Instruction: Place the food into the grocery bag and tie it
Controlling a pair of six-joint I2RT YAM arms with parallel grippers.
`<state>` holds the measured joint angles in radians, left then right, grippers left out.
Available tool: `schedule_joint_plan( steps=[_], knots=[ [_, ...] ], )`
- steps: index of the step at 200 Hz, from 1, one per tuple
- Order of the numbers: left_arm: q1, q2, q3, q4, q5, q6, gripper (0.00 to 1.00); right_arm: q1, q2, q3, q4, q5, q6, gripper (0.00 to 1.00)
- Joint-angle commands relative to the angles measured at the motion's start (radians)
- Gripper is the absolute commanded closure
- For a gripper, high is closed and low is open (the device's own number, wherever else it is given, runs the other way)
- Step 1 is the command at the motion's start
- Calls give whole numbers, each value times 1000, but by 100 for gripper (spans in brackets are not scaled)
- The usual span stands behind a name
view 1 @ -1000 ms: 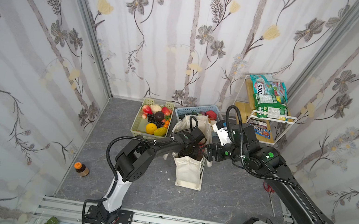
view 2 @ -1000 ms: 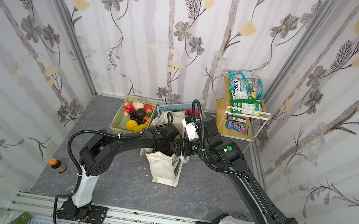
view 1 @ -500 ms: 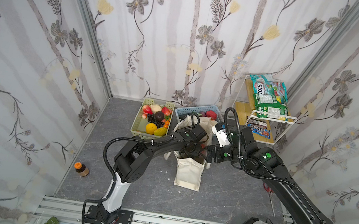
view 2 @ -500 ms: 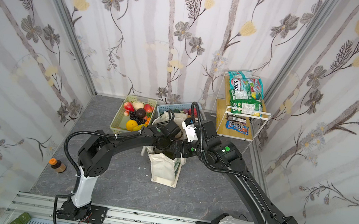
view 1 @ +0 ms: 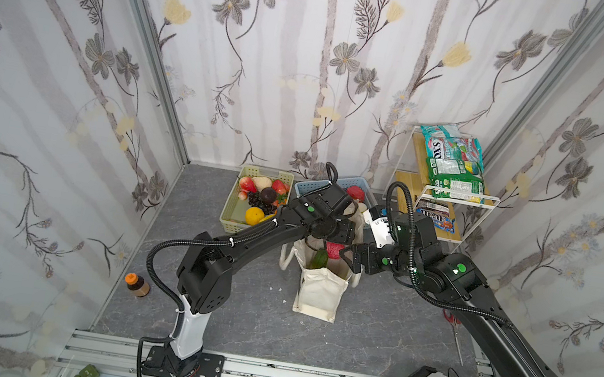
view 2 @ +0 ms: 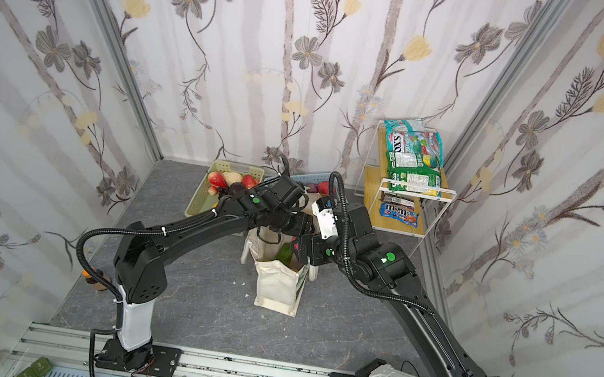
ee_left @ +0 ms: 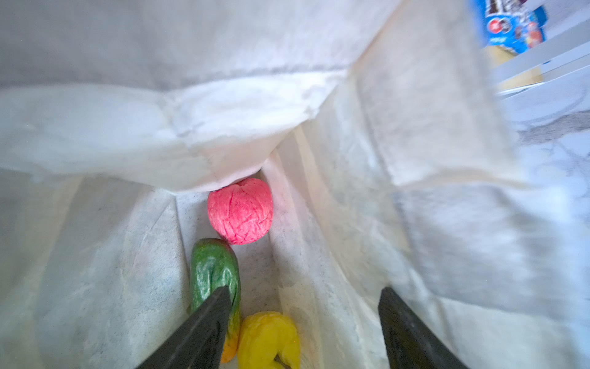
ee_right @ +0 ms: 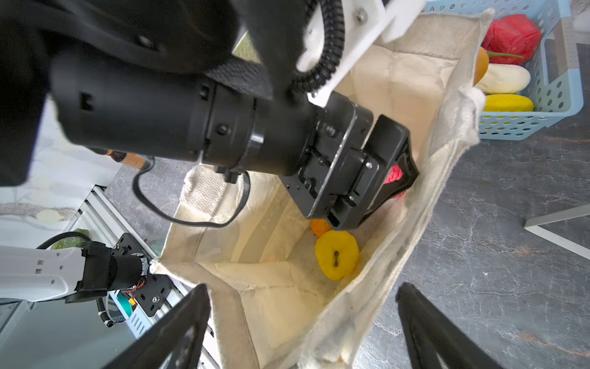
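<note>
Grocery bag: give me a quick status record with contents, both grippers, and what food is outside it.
Grocery bag: standing upright, mouth open, not tied
Inside: pink fruit, green vegetable, yellow fruit
Left gripper: open, empty, at the bag mouth above the food
Right gripper: open, jaws either side of the bag's rim
Outside the bag: fruit in the green basket, more in the blue basket, snack packets on the shelf
</note>
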<state>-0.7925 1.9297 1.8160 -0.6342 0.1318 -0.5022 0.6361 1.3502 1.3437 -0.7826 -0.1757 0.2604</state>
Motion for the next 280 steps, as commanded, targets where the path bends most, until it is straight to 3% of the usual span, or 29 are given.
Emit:
schedule_joint_plan(
  steps=[1, 76, 149, 220, 280],
  knots=[
    [1, -23, 35, -49, -16, 15, 24, -3, 1, 12, 58, 20, 2, 9],
    [25, -115, 102, -89, -133, 25, 24, -7, 13, 53, 133, 20, 37, 9],
    [131, -142, 156, -131, -258, 78, 23, -6, 59, 68, 273, -55, 24, 9],
    [237, -115, 177, -172, -335, 103, 23, -6, 170, 221, 241, -75, 10, 9],
    [307, -102, 104, -138, -355, 125, 22, -5, 313, 371, 223, -77, 32, 10]
  ],
)
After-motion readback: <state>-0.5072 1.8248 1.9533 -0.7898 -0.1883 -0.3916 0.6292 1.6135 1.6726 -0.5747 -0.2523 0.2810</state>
